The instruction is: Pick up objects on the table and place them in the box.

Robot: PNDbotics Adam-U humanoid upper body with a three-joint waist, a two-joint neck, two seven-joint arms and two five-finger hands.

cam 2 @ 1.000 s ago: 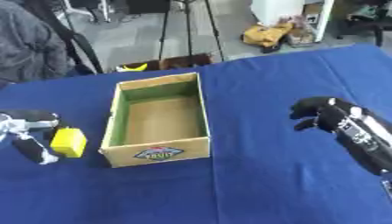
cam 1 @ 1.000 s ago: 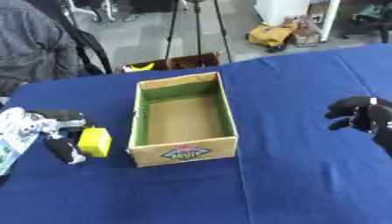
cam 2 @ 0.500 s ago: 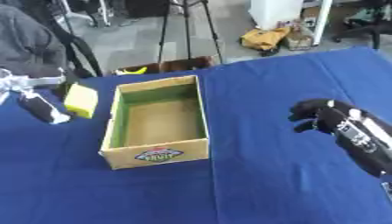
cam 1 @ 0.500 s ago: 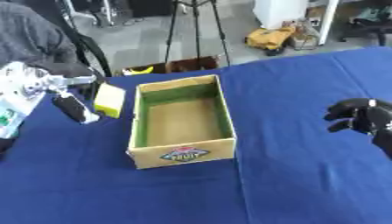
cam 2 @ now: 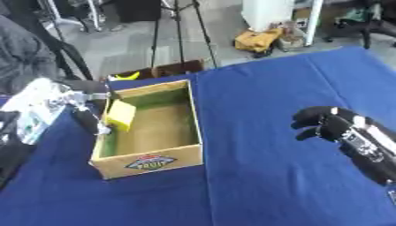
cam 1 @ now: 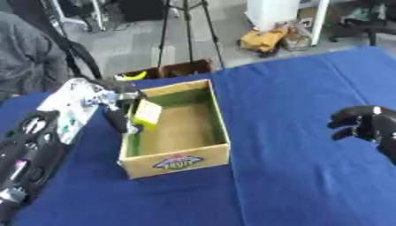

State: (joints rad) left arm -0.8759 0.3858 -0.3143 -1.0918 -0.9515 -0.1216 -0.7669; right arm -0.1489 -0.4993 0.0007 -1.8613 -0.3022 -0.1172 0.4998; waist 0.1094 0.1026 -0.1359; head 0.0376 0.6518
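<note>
Left hand: fingers and thumb pinching a yellow block, held just over the left wall of the box, at the inner side of the hand. The block sits tilted, its lower edge inside the box opening, above the box floor.

Box: open cardboard carton, green inner walls, brown floor, a printed label on the near face. Stands on the table directly to the right of the left hand; its left wall lies beneath the fingers.

Table: covered in blue cloth.

Right hand: black, fingers extended, holding nothing. Hovers over bare cloth, well apart from the box, which lies to its left.

Beyond both hands, off the table: tripod legs and a yellow heap on the floor.
</note>
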